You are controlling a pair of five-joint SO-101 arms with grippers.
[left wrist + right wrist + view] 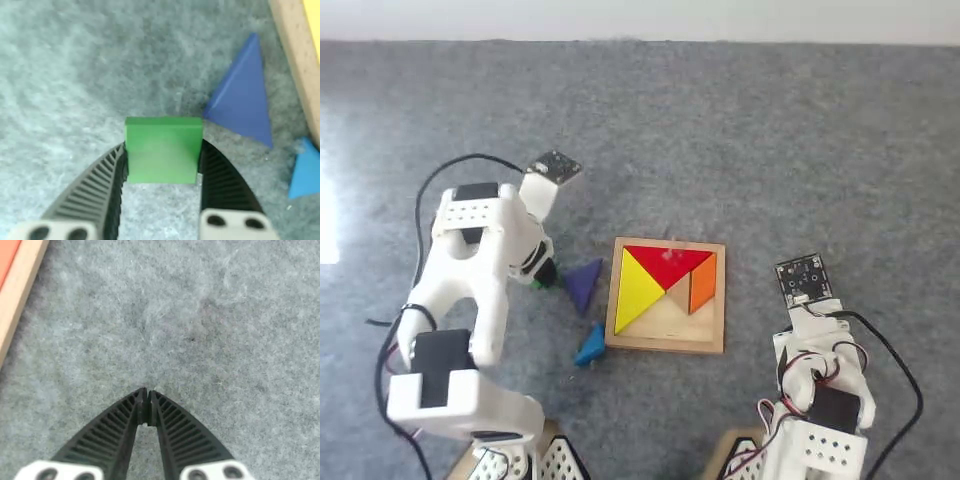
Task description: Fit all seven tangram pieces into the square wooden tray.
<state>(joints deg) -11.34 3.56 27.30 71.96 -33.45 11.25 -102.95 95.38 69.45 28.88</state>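
The square wooden tray lies on the grey carpet and holds a red triangle, a yellow triangle and an orange piece. My left gripper is shut on a green square, one finger on each side. In the high view this gripper sits just left of a dark blue triangle. A light blue triangle lies off the tray's lower left corner. My right gripper is shut on nothing, low over bare carpet to the right of the tray.
Both loose triangles, dark blue and light blue, lie between the green square and the tray's edge. The lower part of the tray floor is bare wood. Open carpet stretches behind the tray.
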